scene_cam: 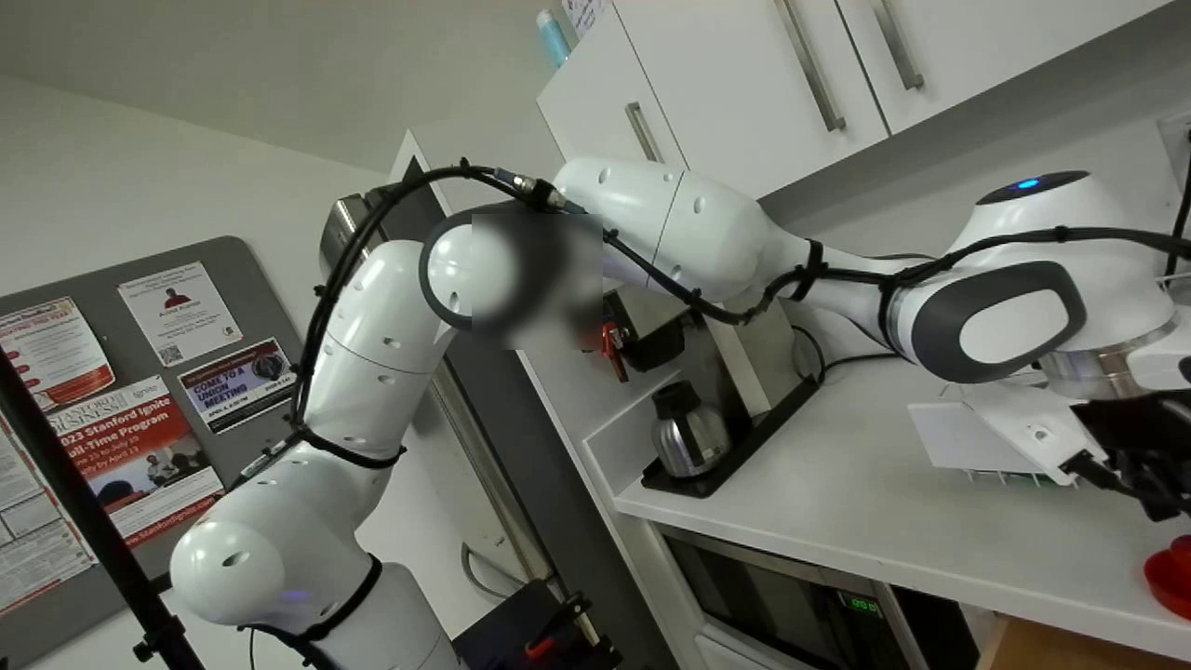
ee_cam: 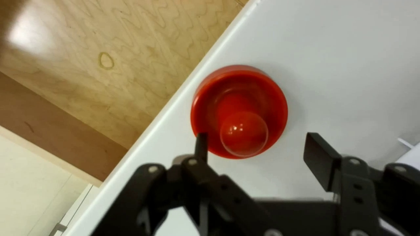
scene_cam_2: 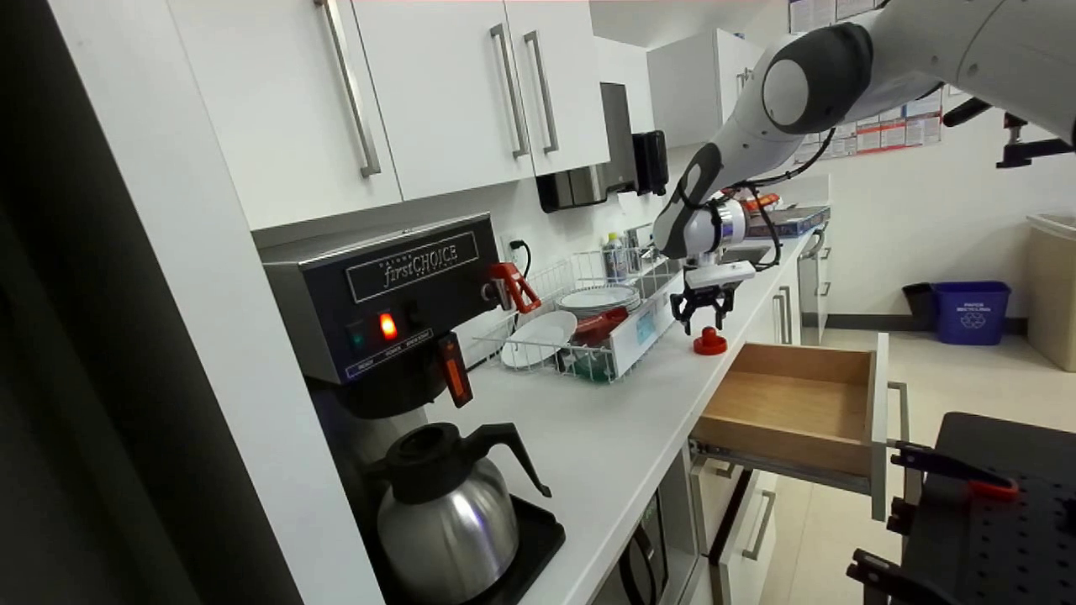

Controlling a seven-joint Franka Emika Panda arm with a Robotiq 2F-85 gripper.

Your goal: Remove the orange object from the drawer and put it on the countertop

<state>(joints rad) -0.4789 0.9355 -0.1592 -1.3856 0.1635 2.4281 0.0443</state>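
Removal and placement appear complete: I see the red-orange knobbed piece (ee_cam: 239,111) upright on the counter (ee_cam: 344,72), just inside the front edge, next to the open drawer (scene_cam_2: 786,403). My jaws stand wide just above the piece, holding nothing. I judge only withdrawal remains.

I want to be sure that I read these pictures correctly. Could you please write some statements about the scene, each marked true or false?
1. The red object stands on the countertop. True.
2. The pincer is shut on the red object. False: the pincer is open, its fingers apart.
3. The drawer is pulled out. True.
4. The metal coffee pot stands in the drawer. False: the metal coffee pot stands on a black base.
5. An orange light glows on the coffee machine. True.
6. The recycling bin is yellow. False: the recycling bin is blue.
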